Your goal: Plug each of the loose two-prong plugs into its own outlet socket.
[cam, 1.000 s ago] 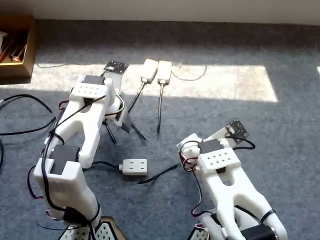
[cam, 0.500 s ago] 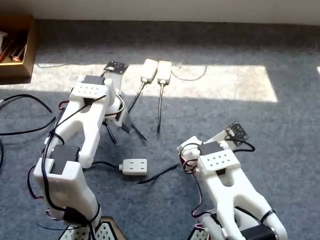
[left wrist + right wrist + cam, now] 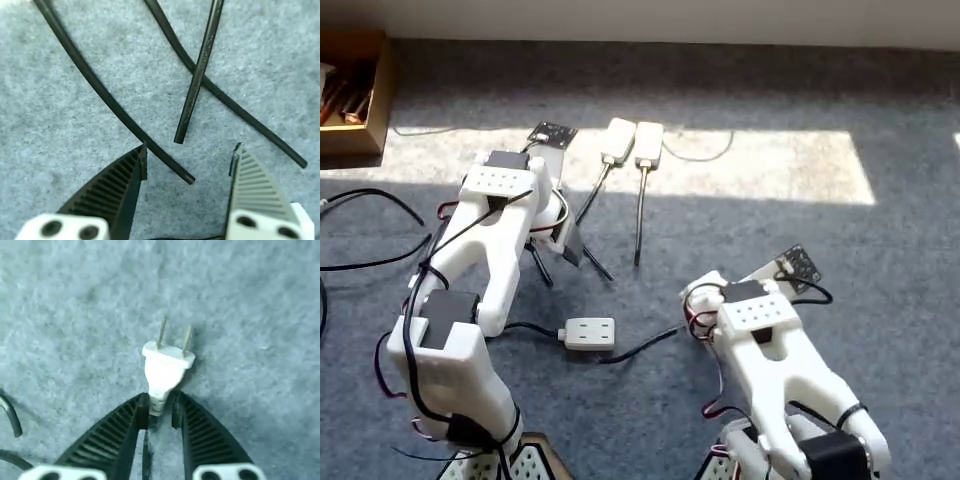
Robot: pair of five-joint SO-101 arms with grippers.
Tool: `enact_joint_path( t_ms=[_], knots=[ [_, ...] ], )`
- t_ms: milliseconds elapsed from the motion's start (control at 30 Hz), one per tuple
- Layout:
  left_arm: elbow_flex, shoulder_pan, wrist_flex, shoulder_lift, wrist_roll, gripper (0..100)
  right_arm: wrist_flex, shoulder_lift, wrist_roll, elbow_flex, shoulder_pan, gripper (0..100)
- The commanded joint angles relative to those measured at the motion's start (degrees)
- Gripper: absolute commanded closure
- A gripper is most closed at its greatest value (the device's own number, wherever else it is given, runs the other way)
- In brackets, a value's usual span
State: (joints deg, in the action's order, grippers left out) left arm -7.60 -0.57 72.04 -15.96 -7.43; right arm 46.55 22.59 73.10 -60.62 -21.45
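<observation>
Clearly, the right gripper (image 3: 160, 399) stands part open around the tail of a white two-prong plug (image 3: 165, 367), prongs pointing away over the grey carpet (image 3: 250, 300); its cord shows between the fingers. The left gripper (image 3: 190, 146) stands wide open above three black cords (image 3: 200, 70), which are cut off at the frame edge. A white outlet socket (image 3: 590, 332) lies between the arms.

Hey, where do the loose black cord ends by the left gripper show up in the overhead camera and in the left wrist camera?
High view: the thin black cord ends lie on the grey carpet, close beside the left arm.
Left wrist view: the same ends lie just ahead of the open fingers.
Shared landmark: the left gripper.
</observation>
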Motion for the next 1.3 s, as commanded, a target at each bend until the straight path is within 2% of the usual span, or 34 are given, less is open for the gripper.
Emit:
enact_joint_path(
  t_ms=[0, 233, 300, 400, 467, 767, 900, 967, 1100, 1267],
  knots=[
    [0.2, -0.7, -0.1, 2.8, 0.4, 73, -0.1, -5.4, 0.5, 4.2, 1.2, 90.8],
    [0.2, -0.7, -0.1, 2.8, 0.4, 73, 0.0, -8.2, -7.0, 5.8, 1.3, 91.0],
    [0.2, -0.7, -0.1, 2.8, 0.4, 73, 0.0, -8.5, -12.0, 5.8, 1.3, 92.0],
    [0.2, -0.7, -0.1, 2.7, 0.4, 73, -0.1, -8.7, -19.9, 6.0, 1.3, 99.7],
    [0.2, -0.7, -0.2, 2.6, 0.4, 73, -0.1, -8.7, -23.2, 5.8, 1.4, 99.2],
    [0.6, 0.3, -0.5, -2.2, 0.2, 73, 0.2, -8.7, -24.1, 2.6, 12.3, 99.3],
    [2.9, 2.1, 0.0, -5.1, 0.2, 73, 1.4, -8.2, -26.2, 1.8, 10.0, 99.3],
    [4.8, 2.1, 1.8, -6.1, 0.2, 73, 3.7, -8.0, -33.5, 2.1, 7.3, 99.3],
    [13.3, -1.1, 9.1, -6.2, 0.4, 73, 14.5, -8.0, -57.9, 7.8, 0.1, 99.2],
    [33.2, -7.1, 21.8, -3.1, 0.5, 73, 29.8, -8.2, -68.7, 22.9, -6.6, 99.2]
  ],
)
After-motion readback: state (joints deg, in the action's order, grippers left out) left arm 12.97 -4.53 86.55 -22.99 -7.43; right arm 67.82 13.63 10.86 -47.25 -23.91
